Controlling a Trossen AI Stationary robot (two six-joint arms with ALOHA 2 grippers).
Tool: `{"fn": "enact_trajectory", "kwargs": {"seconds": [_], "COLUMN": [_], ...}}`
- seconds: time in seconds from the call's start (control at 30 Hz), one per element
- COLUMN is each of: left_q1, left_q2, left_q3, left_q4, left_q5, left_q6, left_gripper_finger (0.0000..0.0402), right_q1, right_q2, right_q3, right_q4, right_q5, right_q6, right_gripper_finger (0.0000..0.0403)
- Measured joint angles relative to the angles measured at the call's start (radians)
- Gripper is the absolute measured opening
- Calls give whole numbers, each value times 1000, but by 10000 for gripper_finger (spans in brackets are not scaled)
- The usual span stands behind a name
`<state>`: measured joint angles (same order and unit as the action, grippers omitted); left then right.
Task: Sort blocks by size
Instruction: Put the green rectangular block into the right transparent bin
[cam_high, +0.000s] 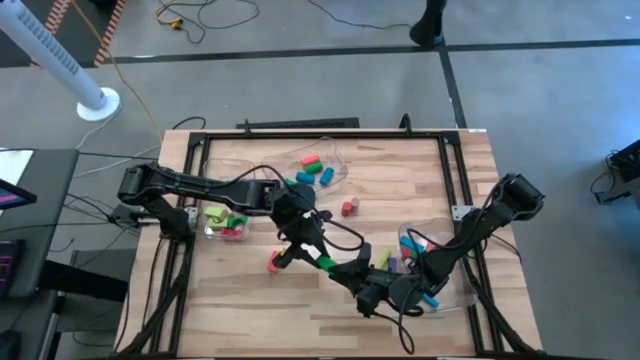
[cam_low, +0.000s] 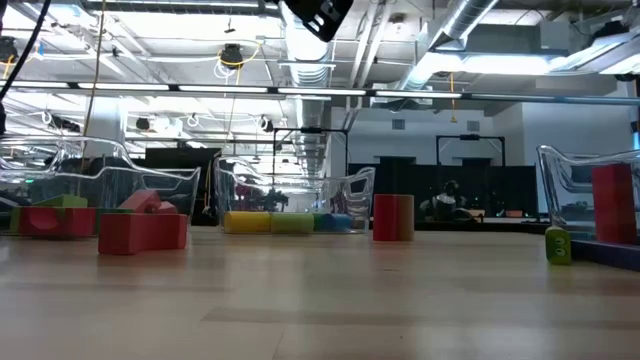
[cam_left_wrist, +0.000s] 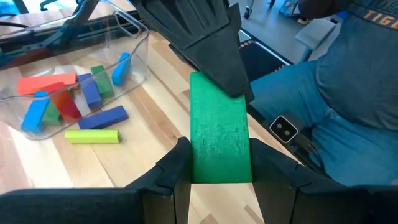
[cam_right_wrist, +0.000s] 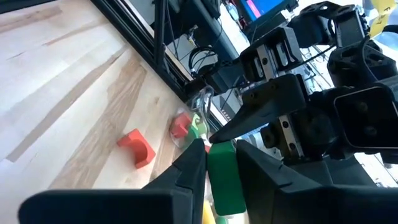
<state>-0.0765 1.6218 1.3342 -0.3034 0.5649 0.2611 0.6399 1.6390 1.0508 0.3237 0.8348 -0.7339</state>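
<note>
High view: green bar block (cam_high: 325, 264), rigid, light, smooth-sided, hangs mid-surface toward the front edge, best taken across its flat long faces, clamped by left end effector (cam_high: 303, 251) while right end effector (cam_high: 350, 272) closes on its far end.

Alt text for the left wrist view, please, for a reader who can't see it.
A green bar block sits between the left claw fingers, while the right claw closes on its far end above the wooden table. To one side, a clear bin holds red, blue and green blocks; a yellow-green bar and blue bar lie beside it.
</note>
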Motion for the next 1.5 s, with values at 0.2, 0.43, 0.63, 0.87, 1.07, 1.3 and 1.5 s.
{"fn": "enact_trajectory", "kwargs": {"seconds": [0.2, 0.43, 0.63, 0.87, 1.07, 1.3, 1.5], "left_q1": [0, 4, 34, 66, 75, 69, 45], "left_q2": [0, 0, -1, -8, -37, -44, -43], "left_q3": [0, 0, 0, 0, 0, -1, -60], "left_q4": [0, -9, -40, -114, -162, -376, -400], "left_q5": [-8, -5, -1, -104, -181, -200, -205], "left_q6": [1, 16, 10, 16, 36, 61, 75], "left_gripper_finger": [138, 179, 202, 205, 206, 206, 206], "right_q1": [7, 35, 66, 107, 115, 120, 144], "right_q2": [0, 0, -2, -43, -124, -218, -247], "right_q3": [0, -1, -1, -1, -1, -1, -1], "right_q4": [-10, -14, -107, -338, -701, -1139, -1374], "right_q5": [38, 137, 221, 294, 292, 97, -87], "right_q6": [23, 56, 166, 419, 803, 1300, 1545], "right_gripper_finger": [105, 103, 102, 102, 102, 102, 102]}}
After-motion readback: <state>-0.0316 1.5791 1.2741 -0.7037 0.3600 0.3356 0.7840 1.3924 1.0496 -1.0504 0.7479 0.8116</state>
